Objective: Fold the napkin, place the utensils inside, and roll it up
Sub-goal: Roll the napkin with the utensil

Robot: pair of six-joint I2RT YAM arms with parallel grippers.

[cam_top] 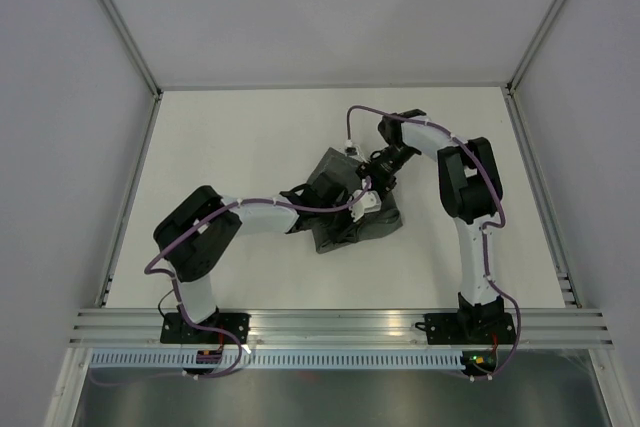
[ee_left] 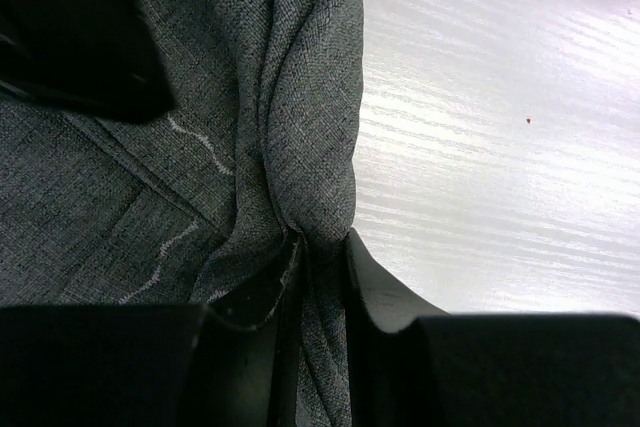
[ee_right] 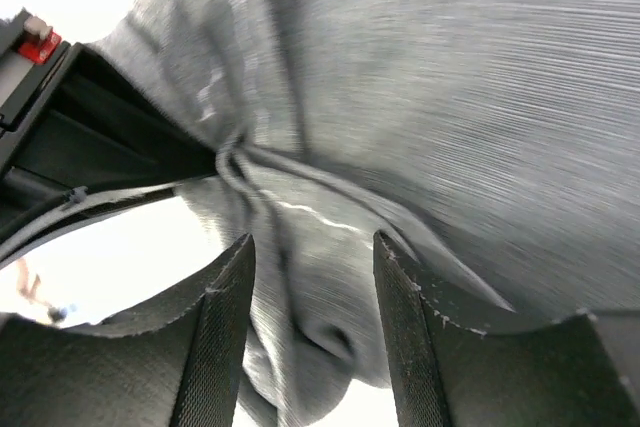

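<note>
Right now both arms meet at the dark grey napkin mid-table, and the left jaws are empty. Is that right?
No: the left jaws are not empty. The left wrist view shows them shut on a bunched fold of the napkin. The rest holds.

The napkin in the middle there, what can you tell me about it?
The napkin is a dark grey woven cloth with a pale stitched line near its hem. It lies crumpled and partly folded in the middle of the white table, not spread flat. The left gripper pinches a twisted fold at its edge. The right gripper has its fingers astride another bunch, though whether they clamp it is unclear.
</note>
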